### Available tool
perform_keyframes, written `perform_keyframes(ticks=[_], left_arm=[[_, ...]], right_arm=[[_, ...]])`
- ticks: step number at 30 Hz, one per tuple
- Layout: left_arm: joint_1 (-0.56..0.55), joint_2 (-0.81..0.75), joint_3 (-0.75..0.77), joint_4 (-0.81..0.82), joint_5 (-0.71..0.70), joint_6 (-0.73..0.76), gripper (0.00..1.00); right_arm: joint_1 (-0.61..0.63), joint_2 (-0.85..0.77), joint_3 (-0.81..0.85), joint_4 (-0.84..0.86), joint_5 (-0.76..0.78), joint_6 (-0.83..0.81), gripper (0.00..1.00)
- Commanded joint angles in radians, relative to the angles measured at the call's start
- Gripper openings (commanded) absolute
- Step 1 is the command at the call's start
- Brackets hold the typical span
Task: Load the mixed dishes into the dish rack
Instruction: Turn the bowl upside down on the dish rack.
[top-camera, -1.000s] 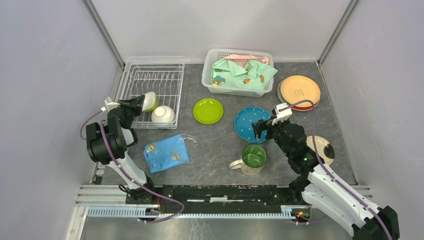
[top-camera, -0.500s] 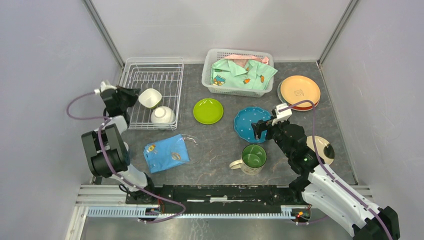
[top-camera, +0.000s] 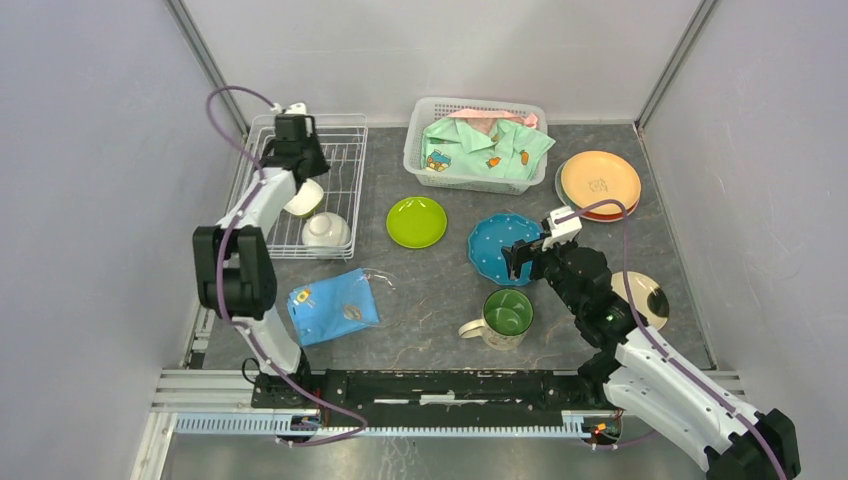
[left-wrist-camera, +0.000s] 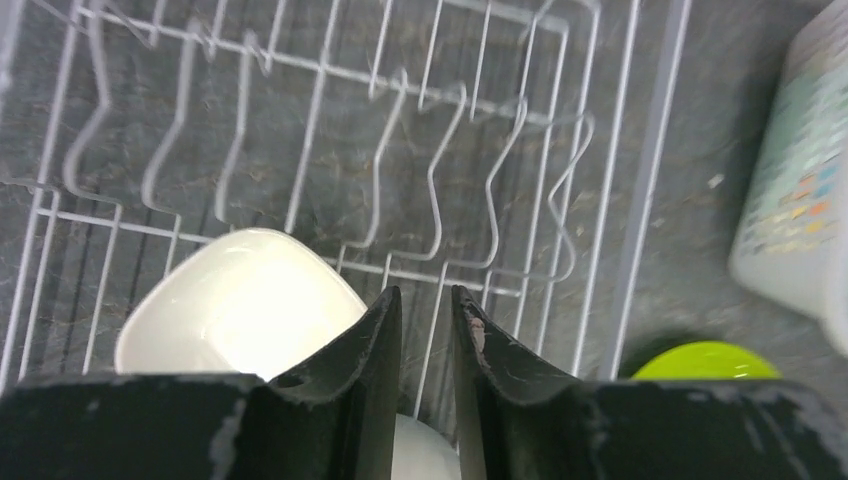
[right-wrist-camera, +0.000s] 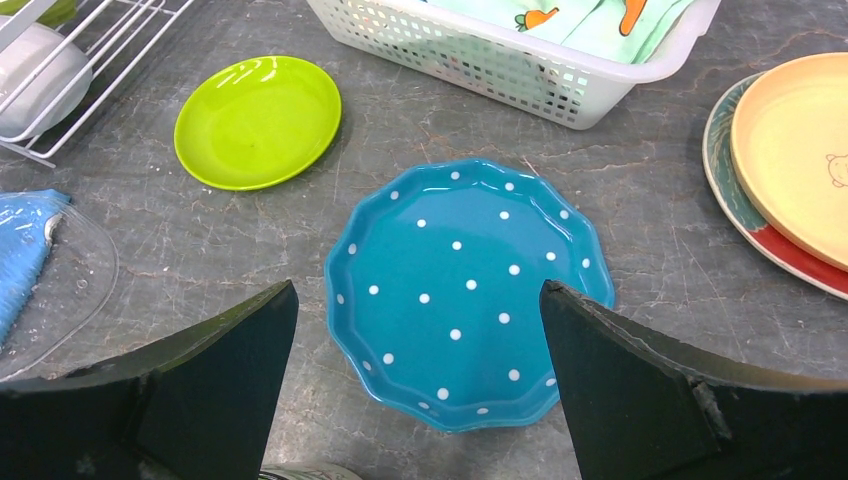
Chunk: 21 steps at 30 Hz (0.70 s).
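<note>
White wire rack (top-camera: 345, 180) sat at the tabletop's far-left corner, two white bowls (top-camera: 326, 230) inside along its near edge. Left gripper (left-wrist-camera: 427, 295) hung over the rack, jaws a narrow slit apart, gripping nothing. Right gripper (right-wrist-camera: 418, 288) gaped wide above the blue dotted plate (right-wrist-camera: 468, 290), mid-tabletop, holding nothing.

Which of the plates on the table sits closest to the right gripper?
The blue dotted plate, framed by the open fingers of the right gripper; the lime-green plate and orange plate lie farther off.
</note>
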Motion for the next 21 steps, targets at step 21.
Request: perform_keyframes(ticks=[21], left_arm=[[-0.172,0.221,0.149,-0.244,-0.367,0.303,0.42]], right_arm=[[0.005,0.044,0.005,0.05,-0.002,-0.006,0.98]])
